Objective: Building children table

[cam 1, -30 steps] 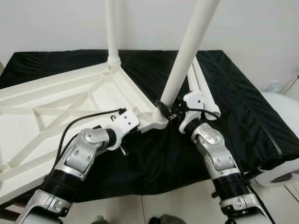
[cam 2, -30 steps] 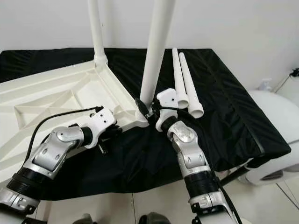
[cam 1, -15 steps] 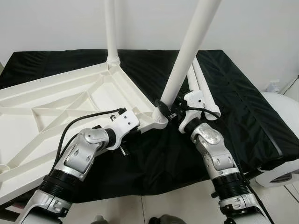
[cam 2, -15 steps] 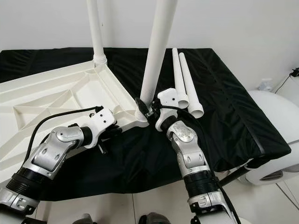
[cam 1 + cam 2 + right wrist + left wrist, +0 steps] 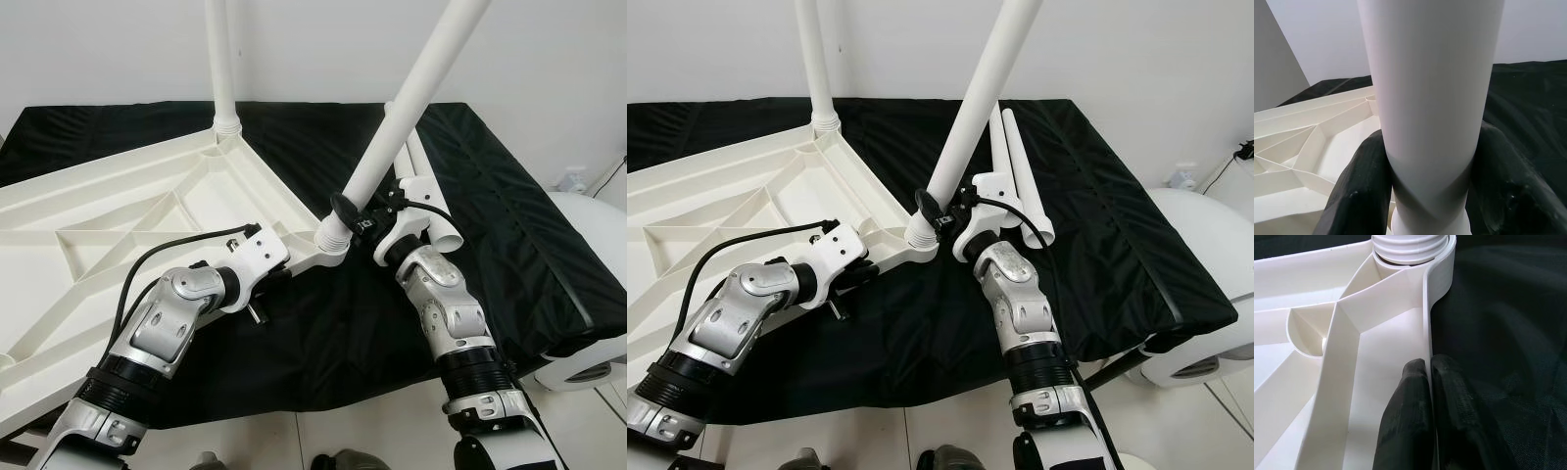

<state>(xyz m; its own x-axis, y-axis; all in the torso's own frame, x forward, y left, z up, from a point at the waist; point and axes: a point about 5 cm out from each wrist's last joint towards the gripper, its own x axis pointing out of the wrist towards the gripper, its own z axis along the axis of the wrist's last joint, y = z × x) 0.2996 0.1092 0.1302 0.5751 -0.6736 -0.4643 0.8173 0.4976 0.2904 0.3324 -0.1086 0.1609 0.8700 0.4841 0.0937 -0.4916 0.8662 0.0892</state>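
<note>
A white tabletop (image 5: 118, 196) lies upside down on a black-covered surface. One white leg (image 5: 220, 59) stands upright in its far corner. My left gripper (image 5: 1427, 364) is shut on the tabletop's rim, a little back from the near corner socket (image 5: 1410, 247). My right gripper (image 5: 345, 213) is shut on a second leg (image 5: 411, 108), close above its ribbed threaded end (image 5: 331, 233). That end sits at the near corner socket, and the leg leans up and to the right. In the right wrist view the black fingers (image 5: 1359, 186) clasp the leg (image 5: 1430, 73) on both sides.
Two loose white legs (image 5: 1024, 176) lie side by side on the black cloth (image 5: 519, 215) behind my right wrist. A white rounded object (image 5: 598, 245) stands off the surface's right edge. A white wall is behind, and tiled floor lies below the front edge.
The held leg has tipped further to the right and my right gripper has turned with it. The tabletop and its upright leg have shifted slightly left. My left gripper keeps its hold.
</note>
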